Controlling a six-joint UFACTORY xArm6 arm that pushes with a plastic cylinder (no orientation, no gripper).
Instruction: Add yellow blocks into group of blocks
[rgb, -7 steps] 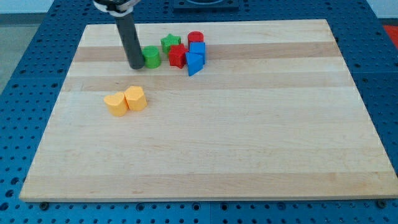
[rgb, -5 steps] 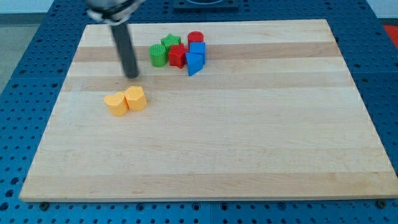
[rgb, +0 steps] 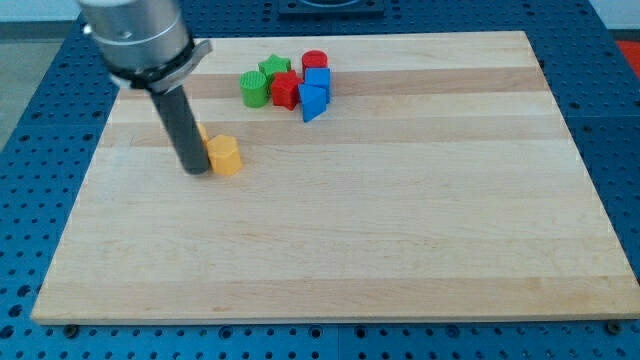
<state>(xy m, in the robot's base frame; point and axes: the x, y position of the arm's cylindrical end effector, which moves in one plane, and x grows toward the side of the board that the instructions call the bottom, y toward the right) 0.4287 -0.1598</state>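
Yellow blocks sit near the surface's (rgb: 400, 250) left edge, well apart from the cluster by the top edge. You have brought my tip (rgb: 196, 172) away from the green block (rgb: 254, 88) and down to their left side: it now touches one yellow block (rgb: 225, 155) and hides most of the other (rgb: 203, 133). Green now joins the red star (rgb: 286, 90) and blue blocks (rgb: 314, 92). No end effector to clench, only a rod. You can judge a push toward the top-right next.

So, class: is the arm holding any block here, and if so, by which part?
Nothing is held. My tip only rests against the view's left of the yellow blocks, partly hiding them.
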